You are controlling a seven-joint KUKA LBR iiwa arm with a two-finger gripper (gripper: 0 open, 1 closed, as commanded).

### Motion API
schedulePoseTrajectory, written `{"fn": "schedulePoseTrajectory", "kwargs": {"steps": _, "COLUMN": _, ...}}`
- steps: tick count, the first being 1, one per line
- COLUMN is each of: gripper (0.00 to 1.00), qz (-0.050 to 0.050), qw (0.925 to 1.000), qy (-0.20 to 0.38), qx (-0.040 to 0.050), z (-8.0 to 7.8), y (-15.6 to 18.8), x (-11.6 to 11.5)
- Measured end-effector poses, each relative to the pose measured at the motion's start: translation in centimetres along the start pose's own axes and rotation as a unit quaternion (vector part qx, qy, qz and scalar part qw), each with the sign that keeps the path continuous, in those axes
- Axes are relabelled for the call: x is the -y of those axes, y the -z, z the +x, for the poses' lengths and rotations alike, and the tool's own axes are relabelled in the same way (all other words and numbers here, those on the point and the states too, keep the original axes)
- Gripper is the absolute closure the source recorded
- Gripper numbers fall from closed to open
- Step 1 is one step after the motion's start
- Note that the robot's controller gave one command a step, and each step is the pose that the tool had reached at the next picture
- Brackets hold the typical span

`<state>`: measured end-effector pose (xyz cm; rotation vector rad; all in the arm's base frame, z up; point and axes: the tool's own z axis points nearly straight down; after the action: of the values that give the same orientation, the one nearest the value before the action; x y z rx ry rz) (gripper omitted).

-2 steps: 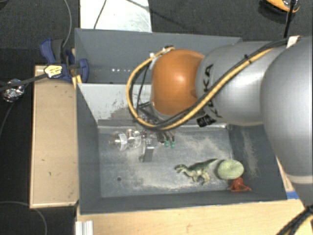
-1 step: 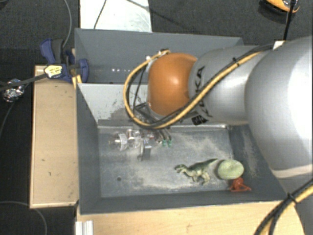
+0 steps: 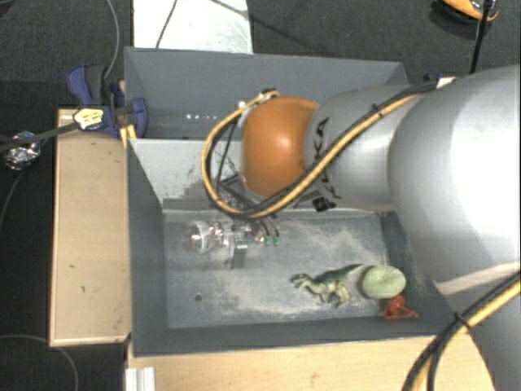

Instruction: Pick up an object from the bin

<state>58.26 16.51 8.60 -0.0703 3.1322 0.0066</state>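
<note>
Silver arm point(image 3: 456, 177) looms closest; the tool point(image 3: 232, 241), its state impossible to tell, sits low over bare bin point(image 3: 203, 300) floor, so shift it rightward and forward to straddle the green toy dinosaur point(image 3: 330, 283), clear of the pale green lump point(image 3: 383, 282) just beyond.

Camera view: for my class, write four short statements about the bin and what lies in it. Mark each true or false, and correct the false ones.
1. A green toy dinosaur lies on the floor of the bin, toward the view's lower right. True.
2. The gripper is directly over the dinosaur. False: it is over bare floor in the bin's left part, well apart from the dinosaur.
3. A pale green rounded thing lies right beside the dinosaur. True.
4. A small red thing lies in the bin's far left corner. False: it lies in the lower right corner, just below the pale green rounded thing.
</note>
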Motion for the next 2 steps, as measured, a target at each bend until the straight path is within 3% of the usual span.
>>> {"fn": "schedulePoseTrajectory", "kwargs": {"steps": 1, "gripper": 1.00, "qz": 0.000, "qw": 0.9962, "qy": 0.087, "qx": 0.0003, "z": -0.51, "y": -0.50, "x": 0.55}}
{"fn": "schedulePoseTrajectory", "kwargs": {"steps": 2, "gripper": 1.00, "qz": 0.000, "qw": 0.9963, "qy": 0.086, "qx": -0.0003, "z": -0.47, "y": -0.54, "x": 0.54}}
